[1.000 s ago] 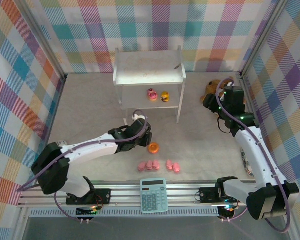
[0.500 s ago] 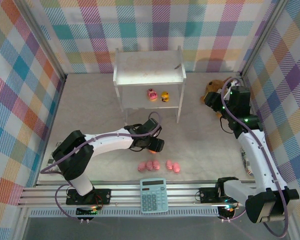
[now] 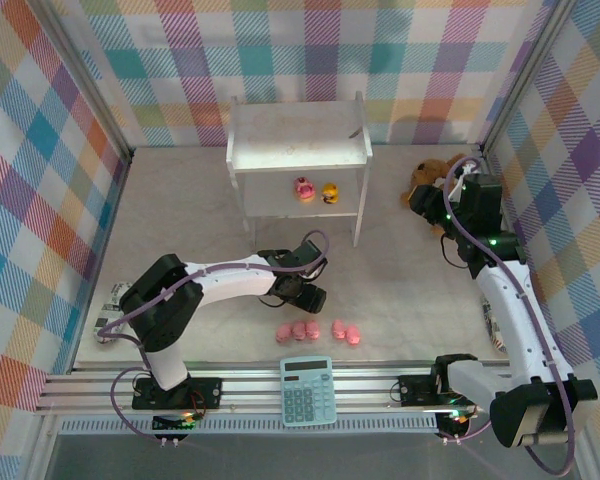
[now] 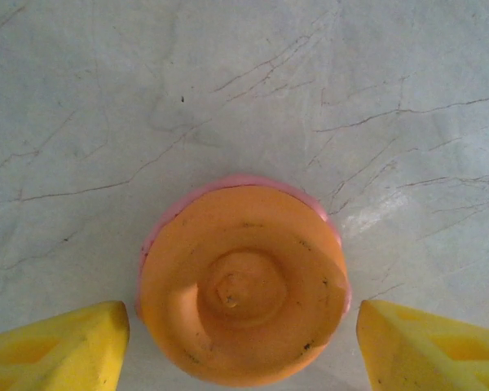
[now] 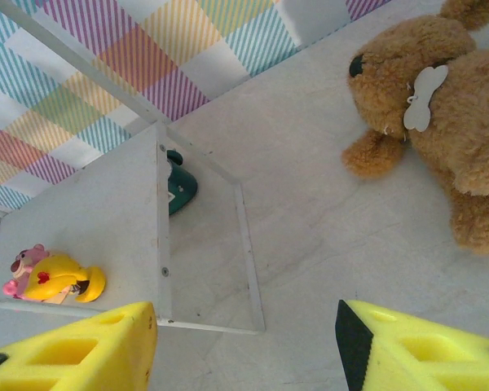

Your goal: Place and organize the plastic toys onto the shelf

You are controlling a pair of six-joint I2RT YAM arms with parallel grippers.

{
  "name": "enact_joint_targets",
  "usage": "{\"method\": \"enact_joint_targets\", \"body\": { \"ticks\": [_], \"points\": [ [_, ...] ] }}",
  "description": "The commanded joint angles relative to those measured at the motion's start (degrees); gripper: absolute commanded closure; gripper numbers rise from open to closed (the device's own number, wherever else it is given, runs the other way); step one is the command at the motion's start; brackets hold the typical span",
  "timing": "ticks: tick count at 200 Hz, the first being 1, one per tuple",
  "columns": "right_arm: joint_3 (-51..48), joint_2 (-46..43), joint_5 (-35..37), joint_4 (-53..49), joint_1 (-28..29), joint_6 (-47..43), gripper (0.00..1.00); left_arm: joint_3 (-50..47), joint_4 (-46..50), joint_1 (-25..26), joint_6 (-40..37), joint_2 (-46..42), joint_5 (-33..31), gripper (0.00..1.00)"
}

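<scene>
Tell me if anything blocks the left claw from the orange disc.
Nothing visible does. In the left wrist view the left claw stands open right over the disc, one yellow finger on either side of it, and bare table lies around it.

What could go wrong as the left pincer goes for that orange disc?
1. The orange disc lies flat between the fingers of the open left pincer, nearly filling the gap; closing could catch just its rim and flip it.
2. The pink pigs lie close by on the near side; a sideways drag might scatter them.
3. The lower board of the shelf already holds a duck and a pink toy, which the disc could knock.
</scene>
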State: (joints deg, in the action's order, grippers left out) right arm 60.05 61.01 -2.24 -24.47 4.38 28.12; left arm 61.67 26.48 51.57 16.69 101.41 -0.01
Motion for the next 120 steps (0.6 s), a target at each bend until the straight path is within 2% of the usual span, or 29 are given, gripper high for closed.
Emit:
{"method": "enact_joint_targets", "body": {
  "ticks": [1, 73, 120],
  "points": [
    [-0.6, -1.0, -1.1, 2.1, -0.6, 0.3, 0.39, 2.1, 2.1, 1.0, -1.2, 1.5, 0.9, 0.26],
    [-1.0, -1.3, -1.4, 2.4, -1.1, 0.1, 0.39, 4.4, 3.1, 1.3, -2.4, 5.1, -2.1, 0.27],
    [-1.4, -1.8, -1.1, 2.6, -1.3, 0.1, 0.39, 4.6, 3.6, 1.3, -2.6, 5.8, -4.0, 0.41]
  ]
}}
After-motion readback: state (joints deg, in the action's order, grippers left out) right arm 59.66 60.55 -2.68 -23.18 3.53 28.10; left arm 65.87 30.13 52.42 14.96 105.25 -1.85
